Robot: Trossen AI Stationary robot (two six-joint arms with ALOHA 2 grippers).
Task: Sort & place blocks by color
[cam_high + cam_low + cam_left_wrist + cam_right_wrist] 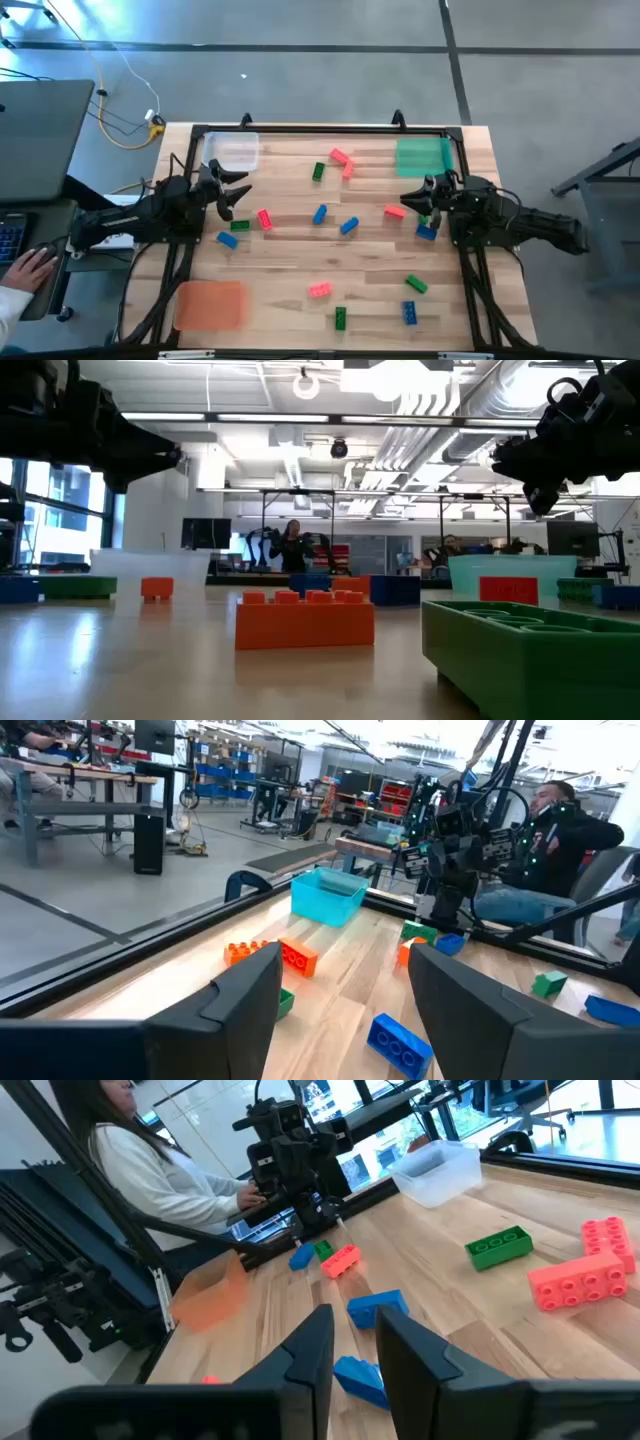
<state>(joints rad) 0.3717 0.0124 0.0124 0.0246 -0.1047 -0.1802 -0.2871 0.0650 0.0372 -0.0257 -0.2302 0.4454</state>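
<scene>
Red-orange, blue and green blocks lie scattered flat on the wooden table, among them a red one (pixel 265 219), a blue one (pixel 319 213) and a green one (pixel 318 172). My left gripper (pixel 238 193) hangs open above the table's left part, next to a green block (pixel 241 225); nothing is between its fingers (pixel 345 990). My right gripper (pixel 412 198) hangs slightly open above the right part, close to a red block (pixel 394 211) and a blue block (pixel 426 231). Its fingers (pixel 355 1350) hold nothing. Both grippers show high above the tabletop in the low view.
A clear tray (pixel 235 150) stands at the far left, a green tray (pixel 422 155) at the far right and an orange tray (pixel 210 305) at the near left. A person's hand (pixel 25 268) rests on a computer mouse left of the table.
</scene>
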